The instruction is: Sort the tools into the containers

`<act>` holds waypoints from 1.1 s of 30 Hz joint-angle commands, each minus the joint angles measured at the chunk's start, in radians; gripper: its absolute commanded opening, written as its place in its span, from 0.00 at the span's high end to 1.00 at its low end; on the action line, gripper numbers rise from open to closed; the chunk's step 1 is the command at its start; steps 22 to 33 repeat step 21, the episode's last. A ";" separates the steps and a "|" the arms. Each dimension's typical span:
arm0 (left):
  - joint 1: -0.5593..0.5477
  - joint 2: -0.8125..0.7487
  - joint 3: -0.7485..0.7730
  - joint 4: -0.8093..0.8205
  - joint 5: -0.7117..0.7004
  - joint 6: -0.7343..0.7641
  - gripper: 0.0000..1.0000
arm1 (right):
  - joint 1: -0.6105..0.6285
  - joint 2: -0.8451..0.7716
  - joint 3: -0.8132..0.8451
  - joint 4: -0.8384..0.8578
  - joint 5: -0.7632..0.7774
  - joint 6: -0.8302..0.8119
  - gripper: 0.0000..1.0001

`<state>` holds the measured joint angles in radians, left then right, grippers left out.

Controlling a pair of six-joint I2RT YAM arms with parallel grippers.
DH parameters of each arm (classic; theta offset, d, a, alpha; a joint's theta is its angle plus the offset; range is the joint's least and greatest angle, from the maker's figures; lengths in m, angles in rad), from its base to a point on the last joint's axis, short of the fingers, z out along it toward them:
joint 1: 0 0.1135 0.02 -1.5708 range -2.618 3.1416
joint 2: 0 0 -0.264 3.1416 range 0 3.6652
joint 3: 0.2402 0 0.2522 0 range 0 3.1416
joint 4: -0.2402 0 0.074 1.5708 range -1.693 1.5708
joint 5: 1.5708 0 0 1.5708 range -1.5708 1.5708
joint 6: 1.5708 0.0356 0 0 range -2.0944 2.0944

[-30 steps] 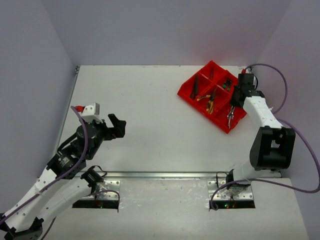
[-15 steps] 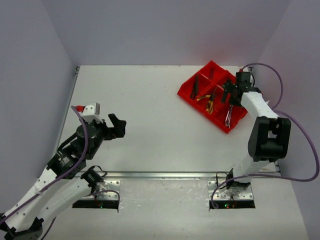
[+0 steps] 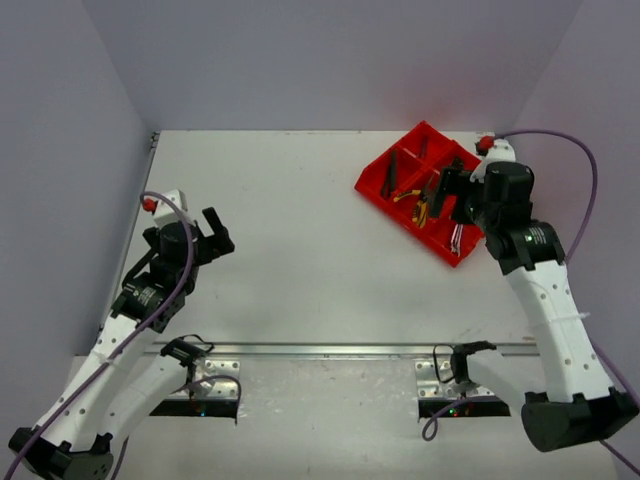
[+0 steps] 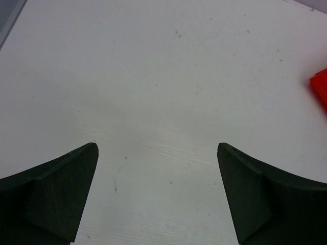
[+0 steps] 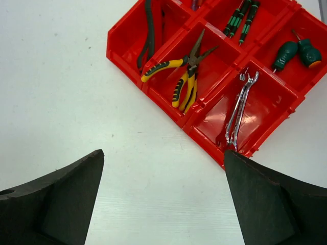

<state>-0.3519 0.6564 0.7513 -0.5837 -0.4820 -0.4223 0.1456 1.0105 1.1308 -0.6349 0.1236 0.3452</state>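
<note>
The red divided tray sits at the table's far right, and the tools lie in its compartments. In the right wrist view, two silver wrenches rest in the tray's nearest compartment. Yellow-handled pliers fill the one beside it. Dark-handled pliers, slim green-and-black screwdrivers and short green-handled screwdrivers lie in the others. My right gripper hangs open and empty above the tray's near edge. Far to the left, my left gripper is open over bare table.
White tabletop stretches between the two arms. A corner of the red tray shows at the right edge of the left wrist view. Grey walls close the table at the back and both sides.
My right gripper opened and let go of a wrench, which now lies in the tray's near compartment; that arm rose and drew back. The left arm pulled back to the left.
</note>
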 commanded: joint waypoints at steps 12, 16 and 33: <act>0.033 -0.096 -0.030 0.162 -0.018 0.084 0.00 | -0.001 -0.517 -0.258 -0.126 -0.001 -0.070 0.01; 0.033 -0.106 -0.032 0.166 -0.002 0.091 0.00 | -0.001 -0.530 -0.290 -0.120 -0.009 -0.067 0.01; 0.033 -0.088 -0.029 0.164 0.013 0.097 0.00 | -0.003 -0.532 -0.323 -0.098 -0.006 -0.062 0.01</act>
